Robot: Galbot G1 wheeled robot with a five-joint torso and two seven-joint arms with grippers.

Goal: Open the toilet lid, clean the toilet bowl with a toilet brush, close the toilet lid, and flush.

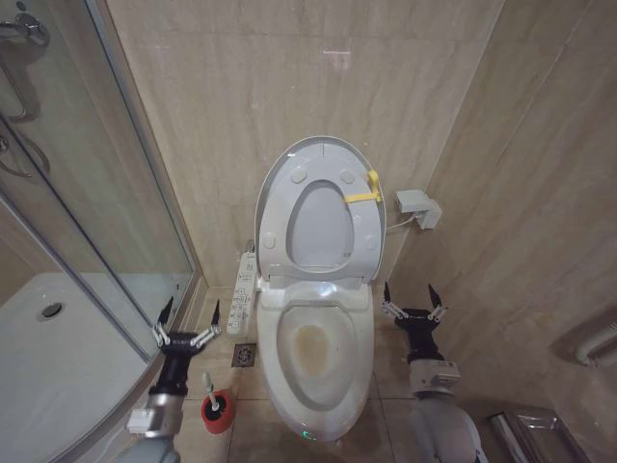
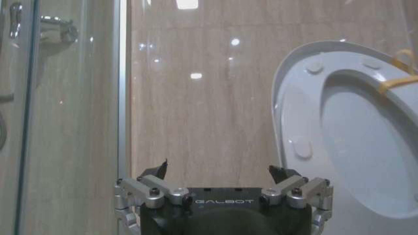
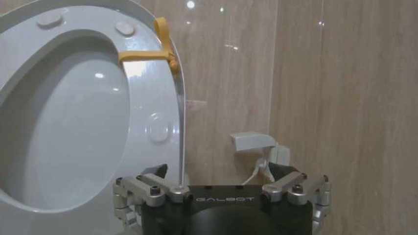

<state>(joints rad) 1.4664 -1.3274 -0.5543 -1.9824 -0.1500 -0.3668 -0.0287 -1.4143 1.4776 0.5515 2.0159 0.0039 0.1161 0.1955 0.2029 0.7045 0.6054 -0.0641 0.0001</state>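
1 toilet sits dead centre against the tiled wall, and its lid (image 1: pixel 319 154) is up, leaning back on the wall with the seat (image 1: pixel 280 207) raised against it, 1 yellow strap (image 1: pixel 362 196) hooked over the seat's right edge. I count 4 round bumpers on the seat's underside. The bowl (image 1: pixel 316 352) lies open below, with 1 yellowish-brown stain inside.

2 grippers are in play, 1 each side of the bowl. The left gripper (image 1: pixel 187 324) hangs low on the left, between the shower glass (image 1: pixel 87 193) and the control panel (image 1: pixel 241 292), fingers spread wide and holding nothing. The right gripper (image 1: pixel 413 301) hovers on the right of the bowl, below the wall socket (image 1: pixel 417 205), fingers equally wide apart, nothing in them.

1 brush (image 1: pixel 208 391) stands on the floor in its red holder (image 1: pixel 218 410), just beside the left arm and left of the bowl, untouched. 1 floor drain (image 1: pixel 245 355) sits between the holder and the bowl.
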